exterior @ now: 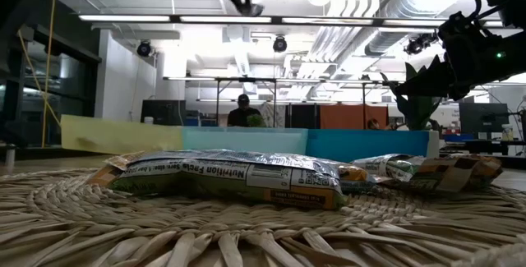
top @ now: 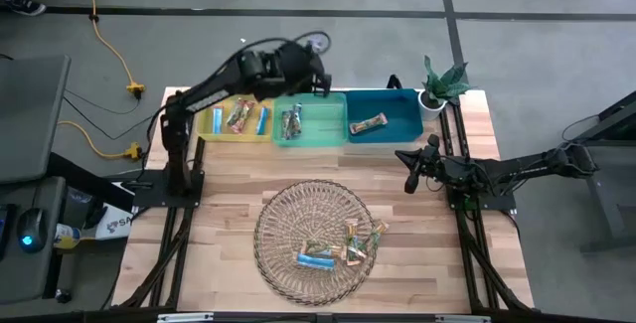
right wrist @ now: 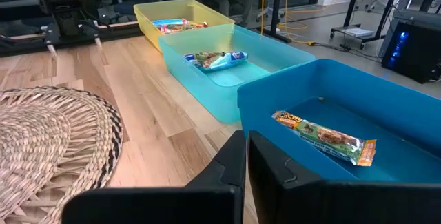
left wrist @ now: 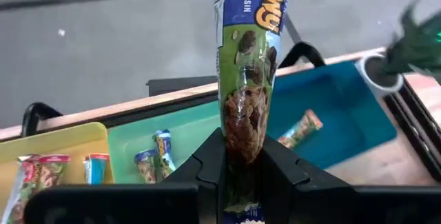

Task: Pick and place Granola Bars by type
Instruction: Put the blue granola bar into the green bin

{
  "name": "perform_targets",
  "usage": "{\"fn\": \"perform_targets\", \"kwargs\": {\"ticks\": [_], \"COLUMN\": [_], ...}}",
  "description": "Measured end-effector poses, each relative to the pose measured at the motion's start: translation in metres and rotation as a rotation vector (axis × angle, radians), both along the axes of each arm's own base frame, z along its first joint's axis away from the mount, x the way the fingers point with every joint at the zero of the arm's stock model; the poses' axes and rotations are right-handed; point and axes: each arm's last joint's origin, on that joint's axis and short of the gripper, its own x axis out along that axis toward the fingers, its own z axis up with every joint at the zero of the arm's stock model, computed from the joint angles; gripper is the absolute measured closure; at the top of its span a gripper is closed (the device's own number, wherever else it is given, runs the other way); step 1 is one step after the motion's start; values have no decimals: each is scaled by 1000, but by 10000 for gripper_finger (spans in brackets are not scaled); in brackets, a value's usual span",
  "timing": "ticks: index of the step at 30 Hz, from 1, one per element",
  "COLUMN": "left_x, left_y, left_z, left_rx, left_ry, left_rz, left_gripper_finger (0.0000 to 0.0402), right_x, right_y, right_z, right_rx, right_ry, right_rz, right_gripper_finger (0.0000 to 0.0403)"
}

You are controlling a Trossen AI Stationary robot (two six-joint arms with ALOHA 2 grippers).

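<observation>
My left gripper (left wrist: 244,165) hangs high over the green bin (top: 310,122) at the table's far side, shut on a green-and-blue granola bar (left wrist: 248,65). The green bin holds two bars (top: 291,122). The yellow bin (top: 238,119) holds a few bars, and the blue bin (top: 383,114) holds one orange-ended bar (right wrist: 324,138). Several more bars (top: 338,248) lie flat on the round wicker plate (top: 288,214). My right gripper (right wrist: 244,156) waits shut and empty at the table's right side, in front of the blue bin. My left gripper pinches one end of the bar (left wrist: 242,138) between its two fingers (left wrist: 210,165). The bar lies along the fingers and sticks out well past their tips. It is lifted clear, high above the bins.
A small potted plant (top: 442,84) stands at the far right corner beside the blue bin. The three bins sit side by side along the far edge. Bare wood lies between the bins and the plate.
</observation>
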Motion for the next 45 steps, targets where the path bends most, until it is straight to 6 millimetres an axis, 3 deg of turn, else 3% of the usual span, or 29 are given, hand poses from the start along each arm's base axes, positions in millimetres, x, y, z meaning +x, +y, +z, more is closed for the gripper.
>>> {"fn": "perform_targets", "kwargs": {"ticks": [7, 11, 21, 25, 35, 45], "left_x": [1, 12, 58, 66, 65, 58], "left_y": [53, 69, 67, 64, 60, 75], "left_z": [-24, -47, -111, -127, -155, -192], "left_rx": [-134, -220, -410, -486, -594, -642], "left_ry": [43, 83, 182, 206, 290, 295], "left_rz": [9, -22, -109, -129, -81, 99], "left_gripper_finger": [348, 348, 348, 348, 348, 348], "right_x": [0, 0, 0, 0, 0, 0], "right_y": [0, 0, 0, 0, 0, 0], "right_z": [0, 0, 0, 0, 0, 0], "right_rx": [0, 0, 0, 0, 0, 0], "right_ry": [0, 1, 2, 2, 2, 2], "right_rz": [0, 0, 0, 0, 0, 0], "right_gripper_finger": [402, 402, 402, 402, 402, 402]}}
